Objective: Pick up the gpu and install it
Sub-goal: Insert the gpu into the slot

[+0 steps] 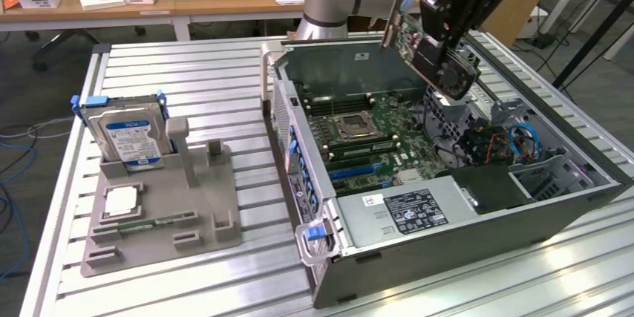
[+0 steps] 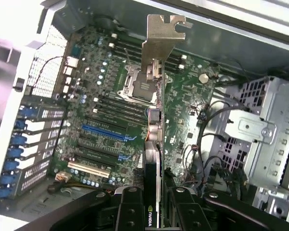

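Tool (image 1: 441, 24) partly closed, clamped on the gpu (image 1: 446, 64). The card is held in the air, tilted, over the open computer case (image 1: 465, 250) on the counter (image 1: 178, 72), above the motherboard (image 1: 402, 154), not seated. Wrist view: card edge-on, silver bracket (image 2: 161, 43) at the end away from the tool. Risks: with that tilt the edge connector likely misses the blue slots (image 2: 106, 131); the bracket may snag the case wall; the card could pivot in the narrow grip and hit the cpu socket (image 2: 137, 86) or cables (image 2: 204, 154).

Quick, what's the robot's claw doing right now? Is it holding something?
Gripper: closed on the gpu, holding it above the open computer case.
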Motion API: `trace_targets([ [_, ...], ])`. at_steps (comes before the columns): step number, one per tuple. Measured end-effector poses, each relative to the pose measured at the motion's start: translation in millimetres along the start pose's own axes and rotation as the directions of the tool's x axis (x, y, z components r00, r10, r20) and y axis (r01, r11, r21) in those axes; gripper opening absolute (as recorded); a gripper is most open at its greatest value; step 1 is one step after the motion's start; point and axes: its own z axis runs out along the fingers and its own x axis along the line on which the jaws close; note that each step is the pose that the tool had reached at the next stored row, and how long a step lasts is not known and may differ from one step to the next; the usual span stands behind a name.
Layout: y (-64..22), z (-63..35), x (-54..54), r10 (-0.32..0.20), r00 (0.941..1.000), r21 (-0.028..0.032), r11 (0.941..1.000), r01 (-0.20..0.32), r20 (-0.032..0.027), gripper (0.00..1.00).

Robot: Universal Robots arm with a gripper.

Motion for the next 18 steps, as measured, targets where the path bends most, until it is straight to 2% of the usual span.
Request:
trace_targets([
  [5, 0.0, 0.5, 0.0, -0.091, 0.9958, -0.0025, 0.9958, 0.091, -0.0054, 0.26],
  [9, -0.2, 3.0, 0.1, -0.163, 0.9865, -0.005, 0.9865, 0.163, -0.0094, 0.26],
  [13, -0.5, 8.2, 0.2, -0.234, 0.9722, -0.0075, 0.9723, 0.234, -0.0134, 0.26],
  [18, -0.6, 9.7, 0.3, -0.322, 0.9467, -0.0113, 0.9469, 0.321, -0.018, 0.26],
])
